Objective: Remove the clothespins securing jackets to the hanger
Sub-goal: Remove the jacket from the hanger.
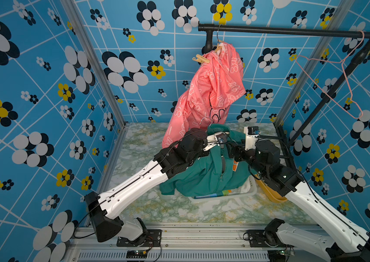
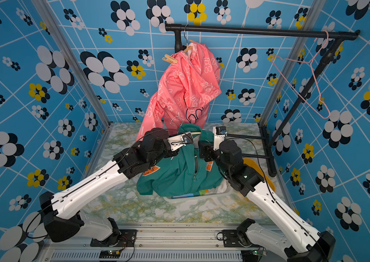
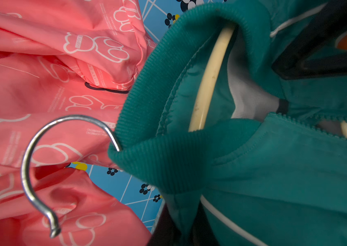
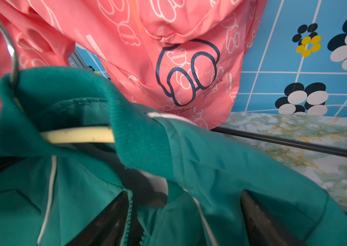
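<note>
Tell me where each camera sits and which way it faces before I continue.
Top views: high behind the robot, looking down toward the back wall; rail, pink jacket, teal jacket; left arm, right arm in full.
Left wrist: on the left arm, close on the teal collar and hook; left gripper barely shows.
Right wrist: on the right arm, facing the back wall over the teal jacket; right gripper open.
Shared: both wrist views show hook, hanger bar, pink jacket.

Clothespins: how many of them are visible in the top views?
2, both tan, both on the pink jacket: one clothespin sticking out at its shoulder, the other higher, at its collar. More may hide under the teal jacket.
</note>
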Robot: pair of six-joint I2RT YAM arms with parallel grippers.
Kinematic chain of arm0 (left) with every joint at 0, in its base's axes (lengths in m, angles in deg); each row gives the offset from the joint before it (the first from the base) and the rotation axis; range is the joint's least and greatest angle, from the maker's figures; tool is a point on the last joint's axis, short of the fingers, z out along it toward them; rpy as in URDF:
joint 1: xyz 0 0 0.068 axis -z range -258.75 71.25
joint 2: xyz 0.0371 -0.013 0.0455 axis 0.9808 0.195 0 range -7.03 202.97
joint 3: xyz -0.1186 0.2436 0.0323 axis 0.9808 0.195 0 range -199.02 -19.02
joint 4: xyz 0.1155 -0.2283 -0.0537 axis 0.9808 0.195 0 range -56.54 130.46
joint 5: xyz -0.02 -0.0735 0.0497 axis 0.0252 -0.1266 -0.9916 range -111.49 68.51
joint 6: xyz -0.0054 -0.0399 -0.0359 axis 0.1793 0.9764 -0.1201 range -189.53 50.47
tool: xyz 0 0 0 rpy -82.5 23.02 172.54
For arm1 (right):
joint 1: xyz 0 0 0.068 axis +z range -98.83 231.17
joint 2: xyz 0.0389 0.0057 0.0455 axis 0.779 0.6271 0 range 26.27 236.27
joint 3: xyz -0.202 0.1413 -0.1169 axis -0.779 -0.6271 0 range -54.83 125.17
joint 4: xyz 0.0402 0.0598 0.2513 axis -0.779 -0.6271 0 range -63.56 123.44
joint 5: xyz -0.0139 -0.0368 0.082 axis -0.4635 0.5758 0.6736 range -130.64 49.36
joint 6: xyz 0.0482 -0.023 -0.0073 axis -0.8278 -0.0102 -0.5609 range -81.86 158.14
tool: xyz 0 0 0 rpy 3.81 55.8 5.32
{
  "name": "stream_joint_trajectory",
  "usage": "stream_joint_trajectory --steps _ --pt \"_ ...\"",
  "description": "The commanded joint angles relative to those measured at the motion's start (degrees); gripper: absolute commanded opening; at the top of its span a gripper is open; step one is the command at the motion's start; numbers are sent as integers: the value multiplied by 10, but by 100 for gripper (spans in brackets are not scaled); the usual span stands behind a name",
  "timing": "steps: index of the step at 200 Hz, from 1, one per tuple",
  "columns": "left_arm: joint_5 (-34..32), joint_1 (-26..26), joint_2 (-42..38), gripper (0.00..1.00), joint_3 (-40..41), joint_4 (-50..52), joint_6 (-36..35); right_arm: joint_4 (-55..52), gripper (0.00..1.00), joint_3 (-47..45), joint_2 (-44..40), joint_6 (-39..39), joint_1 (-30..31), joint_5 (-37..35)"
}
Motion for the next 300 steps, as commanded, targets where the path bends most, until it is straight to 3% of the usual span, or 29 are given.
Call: stream_joint_trajectory --steps 1,26,42,55,73,98,126,153,179,202,271,300 --pt "18 10 -5 0 -23 -19 27 56 86 2 32 -17 11 -50" --pt "25 16 -16 0 -19 -7 31 66 85 12 63 -29 12 -120" --pt "24 17 -24 0 -16 0 33 59 77 19 71 -38 12 -182" --pt "20 17 -30 0 -9 3 34 62 64 18 68 -38 12 -212" --pt "12 16 -33 0 -3 5 32 72 31 11 58 -26 12 -215" --pt "-21 14 -23 0 0 -1 13 46 15 21 45 10 12 -162" --pt "-67 16 -6 0 1 -11 -22 -40 13 53 15 65 12 -63" --pt "-57 17 -23 0 15 -14 -46 -103 11 61 -6 97 -5 -149" --pt "-7 17 -71 0 23 12 -40 -130 11 50 -19 82 -82 -133" --pt "26 17 -112 0 23 50 -29 -142 13 47 -23 82 -136 -78" --pt "-37 -8 -186 0 68 54 -30 -140 14 9 -20 101 -260 79" --pt "-5 -59 -212 0 85 39 -4 -142 15 -35 -46 95 -342 142"
